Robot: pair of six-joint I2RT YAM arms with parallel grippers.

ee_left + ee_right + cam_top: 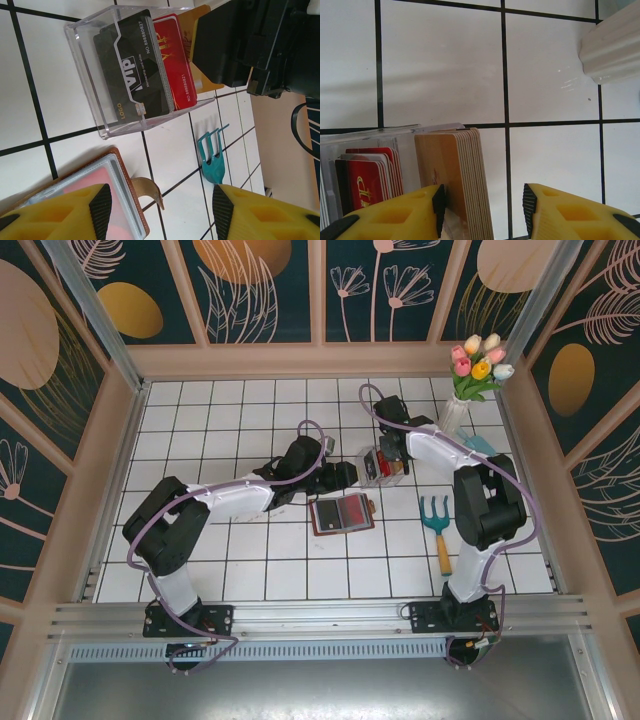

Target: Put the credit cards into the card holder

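Lying open on the white tiled worktop [230, 565], the card holder [340, 513] sits on the near side of the clear tray [82, 70], where black and red credit cards [150, 65] stand on edge. The left gripper [157, 205] hangs near the holder, jaws wide with nothing between them. The right gripper [484, 202] straddles a tan card stack [450, 175] beside the red cards. Its jaws are parted, with the stack close against one pad and clear of the other.

One brown card holder [341, 513], one clear plastic tray [82, 60], one teal hand fork [438, 525] and one white vase [455, 415] of tulips [480, 358] — the blooms too bunched to count. Cards [135, 70] fill the tray in black, red and tan batches — too many edge-on to number.
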